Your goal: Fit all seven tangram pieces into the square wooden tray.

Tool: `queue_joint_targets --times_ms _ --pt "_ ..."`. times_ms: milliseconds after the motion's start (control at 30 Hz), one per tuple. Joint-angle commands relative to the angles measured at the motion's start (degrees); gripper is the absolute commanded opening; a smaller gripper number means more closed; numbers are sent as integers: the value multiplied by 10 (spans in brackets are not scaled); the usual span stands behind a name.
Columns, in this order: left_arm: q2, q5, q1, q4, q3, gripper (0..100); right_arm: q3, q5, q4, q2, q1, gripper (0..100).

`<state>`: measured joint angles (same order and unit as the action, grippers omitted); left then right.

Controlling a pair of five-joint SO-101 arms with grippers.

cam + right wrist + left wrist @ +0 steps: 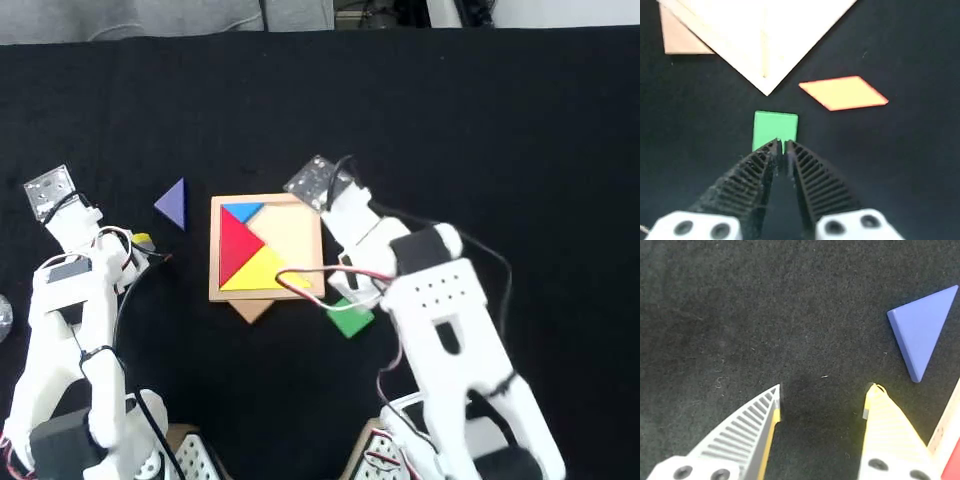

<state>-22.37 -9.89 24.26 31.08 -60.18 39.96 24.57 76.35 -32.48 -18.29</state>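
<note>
My right fingers are pinched almost shut on nothing. The green square lies flat on the tabletop just past their tips, near the tray corner. My left fingers, spread wide and empty, have the purple triangle ahead, tray side.

- My left white arm is bent forward, and its grey-and-yellow gripper is pointing down, jaws spread wide.
- My right white arm is angled forward, and its black ribbed gripper has its jaws pressed together.

Left gripper fingers spread above black cloth; purple triangle near, apart
</note>
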Motion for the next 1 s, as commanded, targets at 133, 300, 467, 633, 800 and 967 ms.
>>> queue_joint_targets --times_ms 133,300,467,633,800,967 --pt "-8 6 -5 -9 6 266 65 -40 -43 65 -76 279" --pt "-7 6 -5 -9 6 266 124 -41 -136 100 -97 294" --pt "-7 7 -5 -9 6 266 124 -41 -156 159 -97 296" --pt "-7 7 -5 -9 5 266 115 -41 -182 212 -97 295" --pt "-7 7 -5 -9 5 266 115 -41 -203 240 -97 287" --pt "-7 7 -5 -9 5 266 99 -40 -202 241 -97 96"
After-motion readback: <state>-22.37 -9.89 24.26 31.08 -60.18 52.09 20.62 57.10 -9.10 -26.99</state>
